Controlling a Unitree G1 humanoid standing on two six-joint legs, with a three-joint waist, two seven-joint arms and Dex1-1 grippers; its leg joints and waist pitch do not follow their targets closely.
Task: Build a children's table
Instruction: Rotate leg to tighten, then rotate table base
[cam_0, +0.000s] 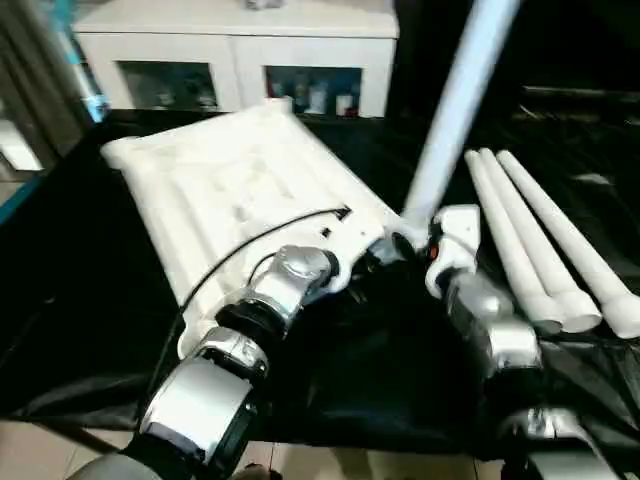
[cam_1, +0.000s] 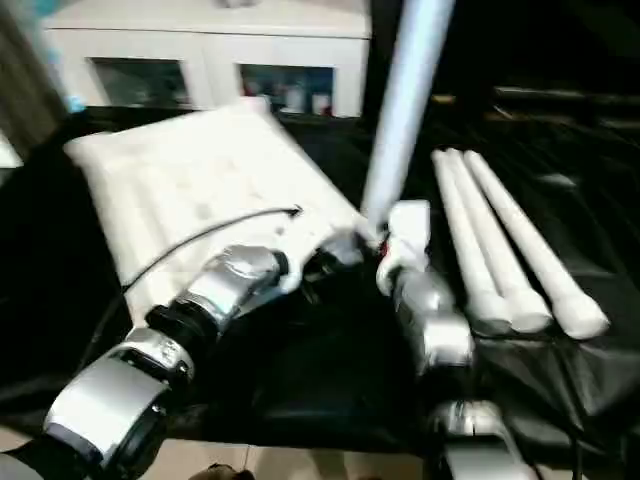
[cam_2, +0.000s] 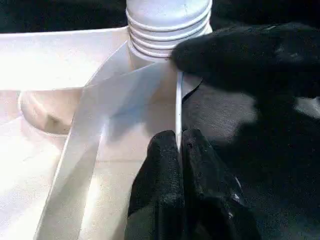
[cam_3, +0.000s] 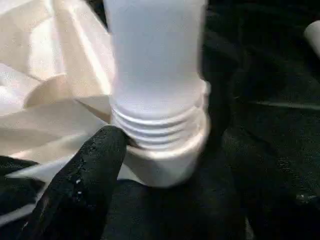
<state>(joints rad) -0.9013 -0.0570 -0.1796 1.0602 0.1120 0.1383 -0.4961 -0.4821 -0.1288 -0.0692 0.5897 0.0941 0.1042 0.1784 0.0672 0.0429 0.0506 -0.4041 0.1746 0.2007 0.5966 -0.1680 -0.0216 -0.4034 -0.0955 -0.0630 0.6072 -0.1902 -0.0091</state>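
The white tabletop (cam_0: 230, 190) lies underside up on the black-draped work table. One white leg (cam_0: 455, 100) rises at a tilt from the right-hand corner socket (cam_3: 170, 172), its threaded end (cam_2: 165, 30) still showing above the socket. My left gripper (cam_2: 179, 142) is shut on the tabletop's thin rim just beside that socket. My right gripper (cam_3: 170, 165) is around the leg's base, one black finger (cam_3: 95, 165) pressed against the thread. Three more legs (cam_0: 540, 240) lie side by side to the right.
Black cloth (cam_0: 380, 370) covers the work table up to its front edge by my forearms. A black cable (cam_0: 250, 245) runs across the tabletop to my left wrist. A white cabinet (cam_0: 230, 50) with glass doors stands behind the table.
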